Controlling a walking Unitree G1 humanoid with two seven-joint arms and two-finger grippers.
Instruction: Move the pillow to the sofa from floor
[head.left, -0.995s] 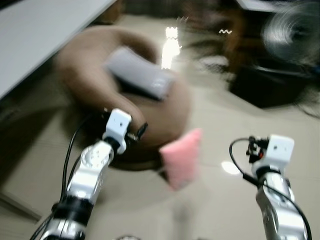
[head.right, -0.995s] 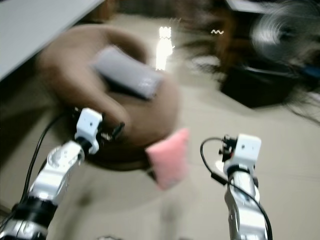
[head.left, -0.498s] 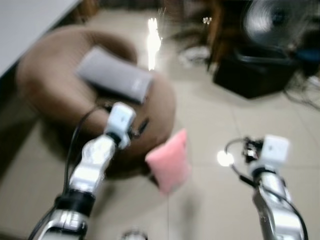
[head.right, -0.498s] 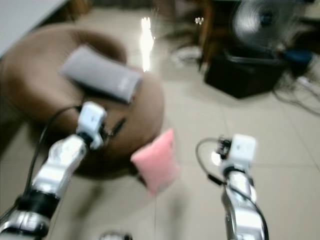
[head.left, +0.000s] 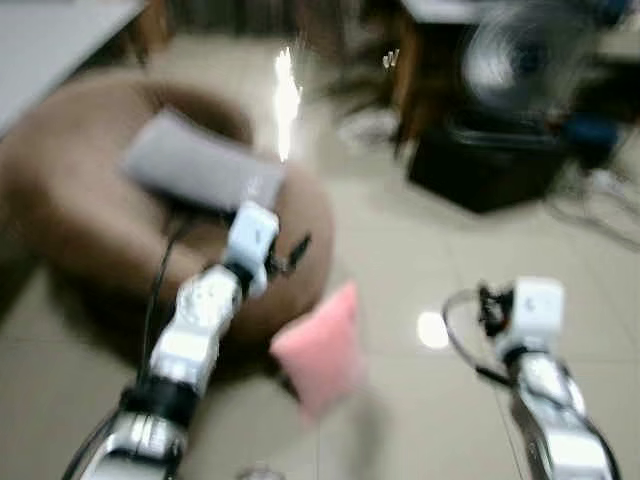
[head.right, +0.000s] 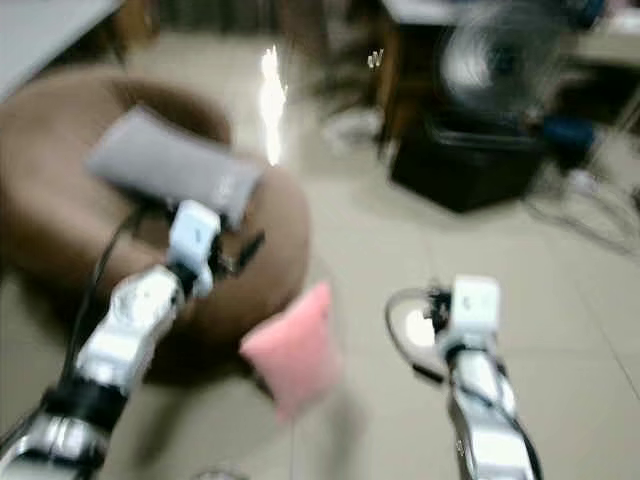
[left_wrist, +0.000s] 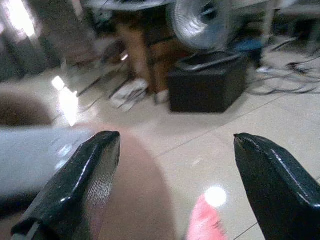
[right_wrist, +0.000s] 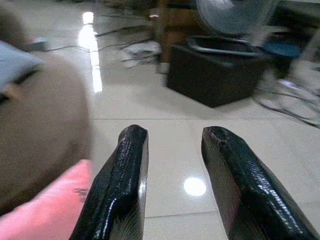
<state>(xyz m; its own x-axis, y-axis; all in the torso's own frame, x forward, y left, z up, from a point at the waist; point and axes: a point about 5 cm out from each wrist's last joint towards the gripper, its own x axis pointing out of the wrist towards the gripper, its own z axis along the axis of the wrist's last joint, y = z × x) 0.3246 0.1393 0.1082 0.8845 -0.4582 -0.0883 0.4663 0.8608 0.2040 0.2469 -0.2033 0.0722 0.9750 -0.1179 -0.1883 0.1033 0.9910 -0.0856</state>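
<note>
Pink pillow (head.left: 318, 350) on the floor (head.left: 400, 250), leaning vs. front edge of the brown sofa (head.left: 60, 220); not picked up yet, so grasp, lift & placing all left. Left pincer (left_wrist: 175, 190) spread wide, above sofa rim near pillow. Right pincer (right_wrist: 172, 185) slightly parted, empty, beside pillow. Grey cushion (head.left: 200, 172) takes part of sofa top; black box (head.left: 480, 170) & fan (head.left: 520, 60) well beyond, open tile between.

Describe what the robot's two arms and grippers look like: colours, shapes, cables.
Both arms are silver metal segments with rounded joints, each ending in a white boxy wrist block. A black cable loops beside each forearm. The left arm has a black band near its base. The left gripper and right gripper each have two long, glossy black fingers with a finely textured surface, tapering to blunt tips.
</note>
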